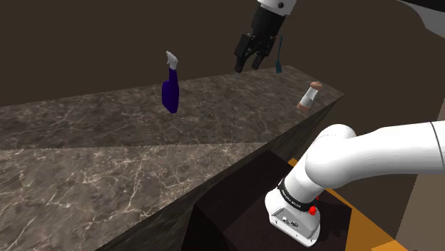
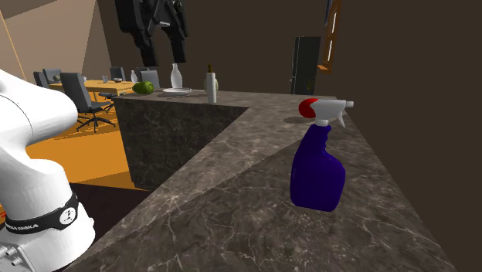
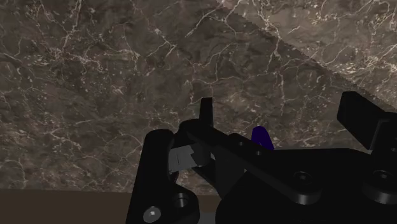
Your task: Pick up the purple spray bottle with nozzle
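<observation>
The purple spray bottle (image 1: 170, 91) stands upright on the dark marbled counter (image 1: 100, 150), its white nozzle on top. In the second exterior view the bottle (image 2: 317, 174) shows a red and white trigger head. My black gripper (image 1: 247, 65) hangs open in the air above the counter, to the shoulder view's right of the bottle and well apart from it. In the second exterior view the gripper (image 2: 164, 56) is high at the upper left, nothing between its fingers. A sliver of the purple bottle (image 3: 261, 137) peeks past the hand in the wrist view.
A small bottle with a brown cap (image 1: 309, 96) leans near the counter's far corner, with a thin teal tool (image 1: 279, 57) behind the gripper. A white vase (image 2: 176, 77), a slim bottle (image 2: 211, 85) and a green object (image 2: 142, 87) stand at the counter's far end.
</observation>
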You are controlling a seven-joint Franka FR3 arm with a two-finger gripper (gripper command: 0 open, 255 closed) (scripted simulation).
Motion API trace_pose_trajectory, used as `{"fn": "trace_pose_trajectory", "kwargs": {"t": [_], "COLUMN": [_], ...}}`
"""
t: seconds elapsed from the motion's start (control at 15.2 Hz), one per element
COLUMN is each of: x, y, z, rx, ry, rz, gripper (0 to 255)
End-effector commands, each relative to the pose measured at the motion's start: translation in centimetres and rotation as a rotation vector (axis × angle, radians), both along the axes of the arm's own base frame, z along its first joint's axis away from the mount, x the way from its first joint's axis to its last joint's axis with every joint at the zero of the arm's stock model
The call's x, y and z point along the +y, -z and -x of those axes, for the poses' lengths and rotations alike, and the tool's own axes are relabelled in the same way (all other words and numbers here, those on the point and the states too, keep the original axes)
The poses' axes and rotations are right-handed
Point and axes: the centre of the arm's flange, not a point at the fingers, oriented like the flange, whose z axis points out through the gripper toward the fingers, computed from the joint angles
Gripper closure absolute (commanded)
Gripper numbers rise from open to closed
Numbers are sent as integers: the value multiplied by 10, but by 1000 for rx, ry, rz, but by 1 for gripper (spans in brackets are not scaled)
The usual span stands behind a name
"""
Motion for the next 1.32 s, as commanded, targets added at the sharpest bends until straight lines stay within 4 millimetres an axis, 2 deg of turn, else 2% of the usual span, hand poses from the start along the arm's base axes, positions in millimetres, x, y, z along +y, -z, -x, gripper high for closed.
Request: {"fn": "trace_pose_trajectory", "kwargs": {"t": [0.0, 1.25], "x": [0, 51], "y": [0, 47], "z": [0, -248], "rx": [0, 40], "ry": [0, -14], "rz": [0, 27], "gripper": [0, 0]}}
